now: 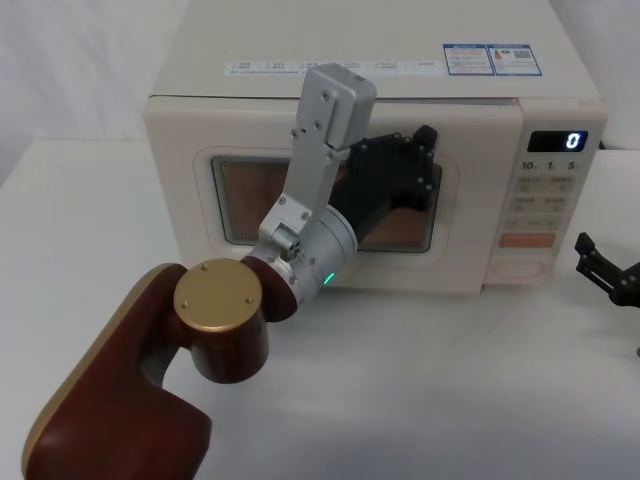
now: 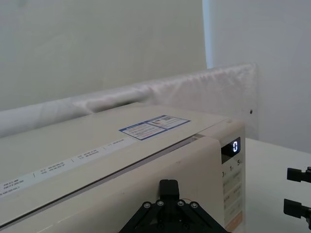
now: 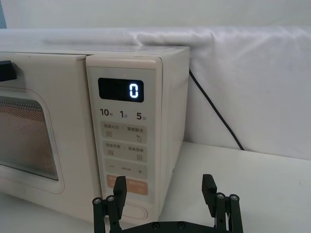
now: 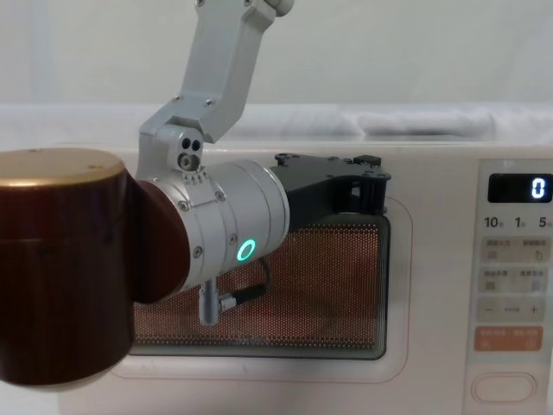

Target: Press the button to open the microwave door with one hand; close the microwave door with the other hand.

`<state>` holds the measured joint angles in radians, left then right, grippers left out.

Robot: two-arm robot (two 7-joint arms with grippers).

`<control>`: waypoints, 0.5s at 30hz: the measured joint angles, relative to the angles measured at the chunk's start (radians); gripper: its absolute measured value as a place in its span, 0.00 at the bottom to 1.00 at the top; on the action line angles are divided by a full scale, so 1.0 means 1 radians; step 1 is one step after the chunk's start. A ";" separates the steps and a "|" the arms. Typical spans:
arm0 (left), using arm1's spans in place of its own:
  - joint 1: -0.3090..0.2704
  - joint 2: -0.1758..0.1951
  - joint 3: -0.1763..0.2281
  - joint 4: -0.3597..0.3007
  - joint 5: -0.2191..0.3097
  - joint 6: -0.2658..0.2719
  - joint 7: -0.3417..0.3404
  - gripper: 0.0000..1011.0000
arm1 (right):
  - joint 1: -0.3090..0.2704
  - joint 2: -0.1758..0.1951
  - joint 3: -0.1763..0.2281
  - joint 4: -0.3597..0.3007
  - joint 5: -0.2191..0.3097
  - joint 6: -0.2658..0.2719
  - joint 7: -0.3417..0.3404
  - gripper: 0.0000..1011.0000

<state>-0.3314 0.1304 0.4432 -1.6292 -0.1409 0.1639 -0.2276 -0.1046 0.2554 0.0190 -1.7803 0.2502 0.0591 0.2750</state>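
Microwave door [image 1: 330,205], smooth cream with a dark mesh window of rounded corners, stands slightly ajar; the left pincer [image 1: 415,165] meets its upper right part, whether clenched or released cannot be told. Right of that pincer stands the control panel [image 1: 545,205], its display [image 3: 121,90] reading 0. Pill-shaped button [image 4: 504,386] lies lowest on the panel, under an orange key [image 4: 507,339]. Right pincer [image 3: 165,194] hangs released just before the panel's lower corner, a black cable [image 3: 214,114] beyond it.
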 joint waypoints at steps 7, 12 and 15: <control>0.000 -0.010 -0.008 0.006 0.008 0.003 0.000 0.00 | 0.000 0.000 0.000 0.000 0.000 0.000 0.000 0.99; -0.001 -0.015 -0.015 0.010 0.010 0.004 -0.006 0.00 | 0.000 0.000 0.000 0.000 0.000 0.000 0.000 0.99; -0.001 -0.017 -0.018 0.013 0.012 0.004 -0.008 0.00 | 0.000 0.000 0.000 0.000 0.000 0.000 0.000 0.99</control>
<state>-0.3324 0.1131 0.4251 -1.6165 -0.1294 0.1683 -0.2358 -0.1046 0.2554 0.0190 -1.7803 0.2503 0.0591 0.2750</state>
